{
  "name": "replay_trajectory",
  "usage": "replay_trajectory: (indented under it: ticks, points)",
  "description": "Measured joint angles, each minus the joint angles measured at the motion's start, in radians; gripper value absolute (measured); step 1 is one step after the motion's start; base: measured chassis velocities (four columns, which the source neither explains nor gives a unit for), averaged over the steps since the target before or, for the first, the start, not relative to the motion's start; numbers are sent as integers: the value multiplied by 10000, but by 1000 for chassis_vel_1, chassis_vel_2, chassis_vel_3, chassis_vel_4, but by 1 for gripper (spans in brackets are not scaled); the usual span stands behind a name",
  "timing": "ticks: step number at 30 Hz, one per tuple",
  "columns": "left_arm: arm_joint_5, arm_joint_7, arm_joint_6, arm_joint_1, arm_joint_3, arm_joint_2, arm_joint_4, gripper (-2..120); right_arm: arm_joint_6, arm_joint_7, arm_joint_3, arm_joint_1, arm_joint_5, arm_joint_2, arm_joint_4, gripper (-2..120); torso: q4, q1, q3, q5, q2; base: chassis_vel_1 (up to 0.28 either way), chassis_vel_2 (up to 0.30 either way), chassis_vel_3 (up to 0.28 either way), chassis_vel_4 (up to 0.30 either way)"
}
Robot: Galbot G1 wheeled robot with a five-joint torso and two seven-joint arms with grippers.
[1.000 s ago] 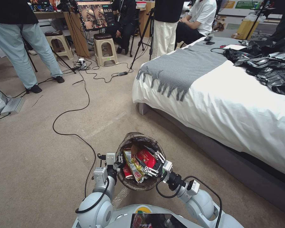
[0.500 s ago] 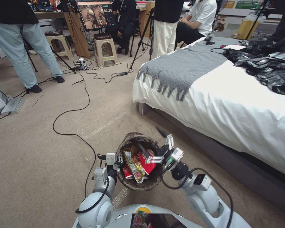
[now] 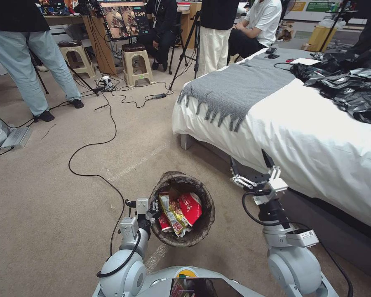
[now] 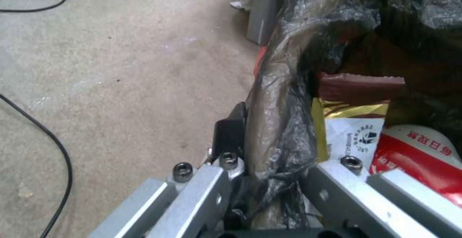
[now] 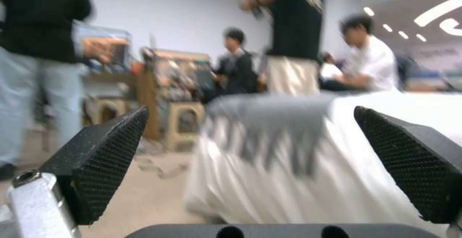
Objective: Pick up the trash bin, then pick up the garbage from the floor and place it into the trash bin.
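Bin (image 3: 181, 243), lower centre: held up by its lined rim, clamped in the left gripper (image 3: 152, 211), so garbage (image 3: 178, 210) is kept inside. Right gripper (image 3: 253, 171), centre right near the bed (image 3: 317, 140): spread wide, empty.

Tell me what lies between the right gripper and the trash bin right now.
Only bare carpet, seen in the head view. The right gripper hangs open beside the bed; the left gripper clamps the trash bin rim.
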Motion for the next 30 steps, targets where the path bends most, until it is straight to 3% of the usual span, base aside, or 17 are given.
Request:
replay_trajectory:
  ticks: [10, 30]
  points:
    - [-45, -13, -3, 7, -118, -41, -78, 3, 634, 82, -140, -180, -80, 454, -1296, 100, 3, 0, 0, 0, 0, 0, 0, 0, 0]
    - [-82, -6, 37, -41, -123, -43, -97, 3, 748, -86, -269, 35, -113, 456, -1570, 100, 2, 0, 0, -1, 0, 23, 22, 21, 21]
